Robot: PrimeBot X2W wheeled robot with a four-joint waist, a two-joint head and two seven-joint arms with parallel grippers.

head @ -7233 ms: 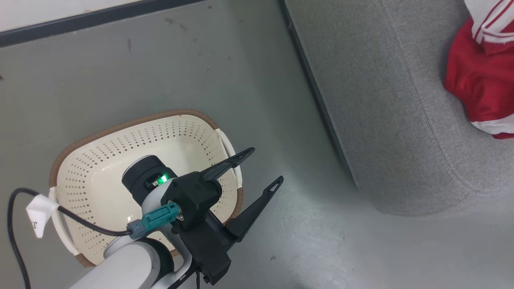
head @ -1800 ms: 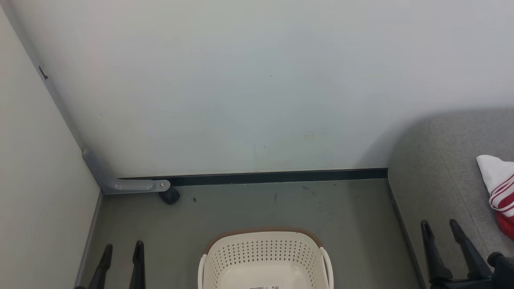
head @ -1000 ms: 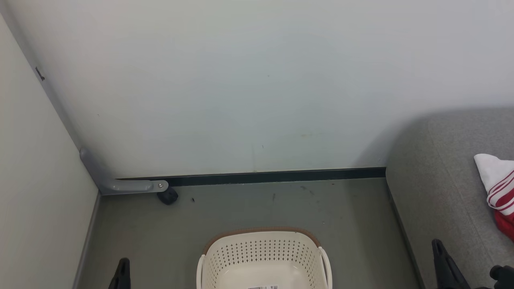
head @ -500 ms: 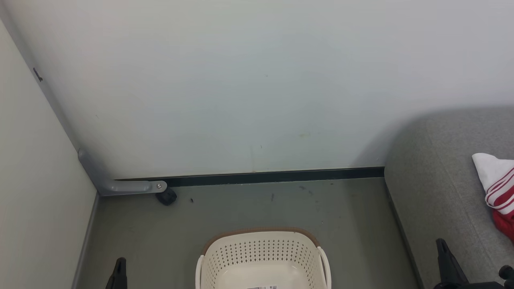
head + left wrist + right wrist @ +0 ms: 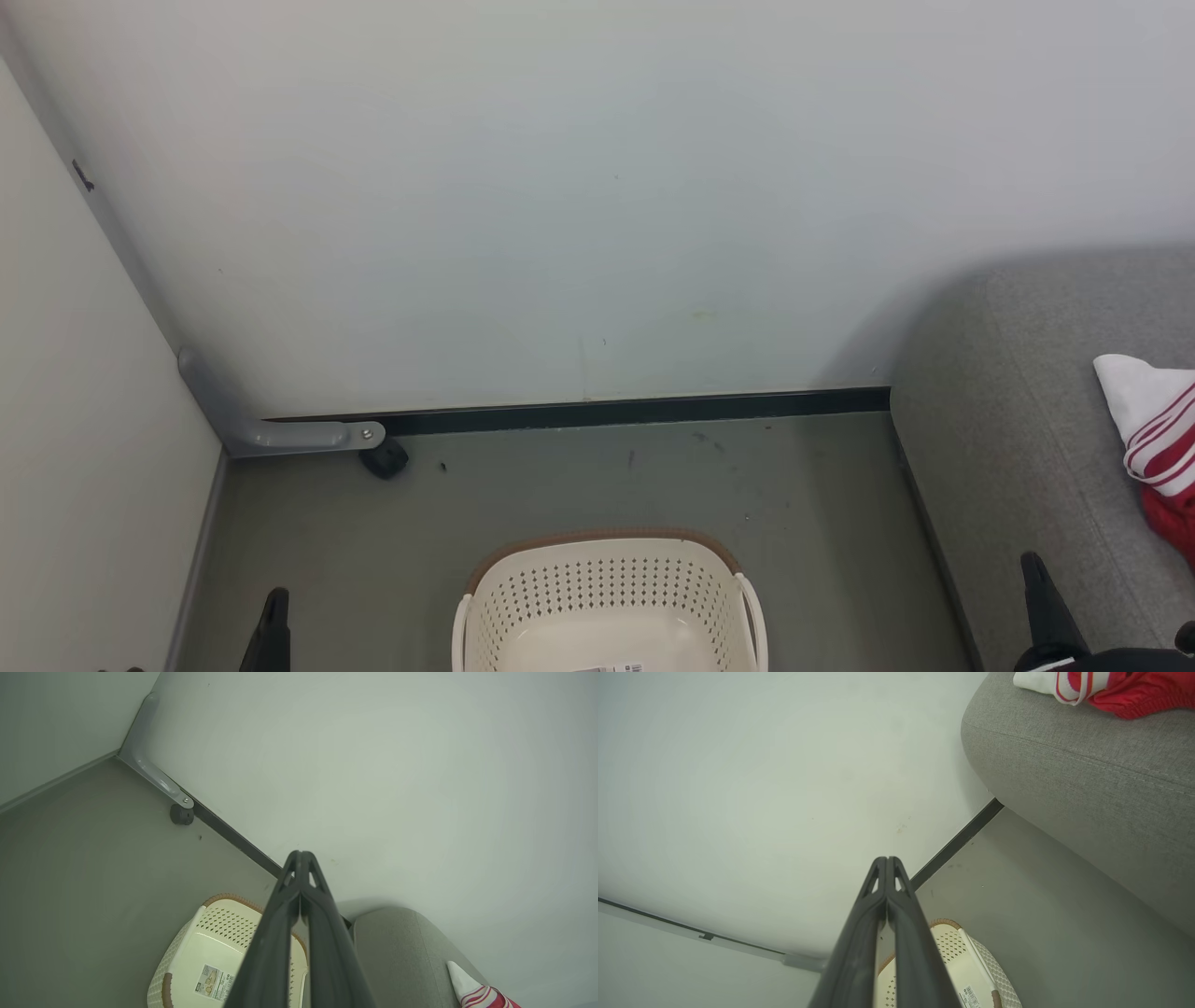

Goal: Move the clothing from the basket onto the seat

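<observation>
We are noting the clothing [image 5: 1154, 437] lying on the seat [image 5: 1008, 420] at the right edge of the frame: crumpled bright red fabric, a white panel, red-and-white striped trim. The basket [image 5: 607, 583] is standing on the floor [image 5: 560, 485] at bottom centre, its labelled bottom showing. Left jaws and right jaws are both pressing fully together, holding nothing.
</observation>
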